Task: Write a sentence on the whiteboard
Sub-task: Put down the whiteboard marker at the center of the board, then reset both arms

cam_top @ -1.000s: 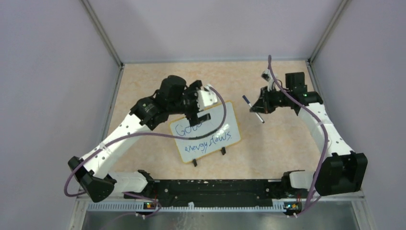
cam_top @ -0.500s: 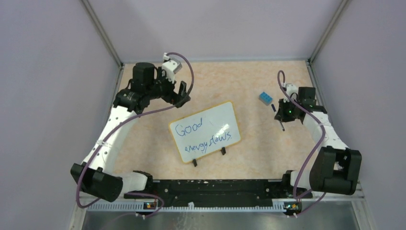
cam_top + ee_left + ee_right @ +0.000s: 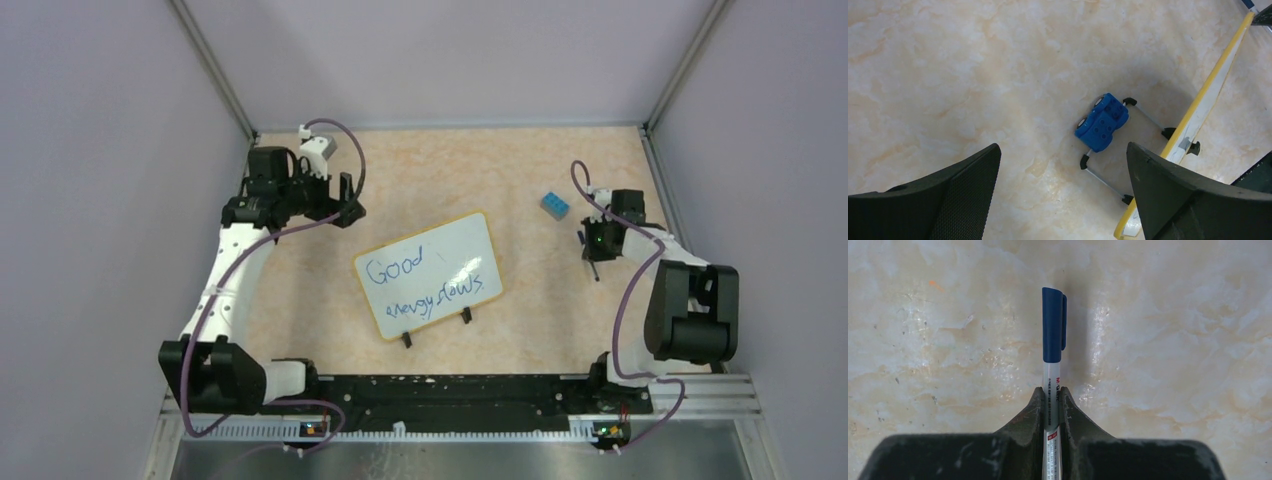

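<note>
The whiteboard (image 3: pixel 455 250), white with a yellow-orange rim, stands tilted on black clip feet at the table's middle. The sentence (image 3: pixel 428 297) is in blue marker, "Good" over a scrawled second word. My left gripper (image 3: pixel 346 203) is open and empty at the back left, apart from the board. In the left wrist view its jaws (image 3: pixel 1063 150) are spread wide, and the board's yellow rim (image 3: pixel 1209 92) shows edge-on at right. My right gripper (image 3: pixel 592 250) is shut on a marker (image 3: pixel 595 270) near the right edge. In the right wrist view the gripper (image 3: pixel 1052 394) clamps the marker (image 3: pixel 1053 330), its blue cap on, just above the table.
A small blue block (image 3: pixel 555 205) lies behind and to the right of the board; another blue thing shows in the left wrist view (image 3: pixel 1102 122) beside the board's wire stand (image 3: pixel 1103 179). Purple walls close the table on three sides.
My left gripper has left the board's top edge and swung to the back left, open. My right arm has drawn back to the right with the marker, uncovering the blue block.
</note>
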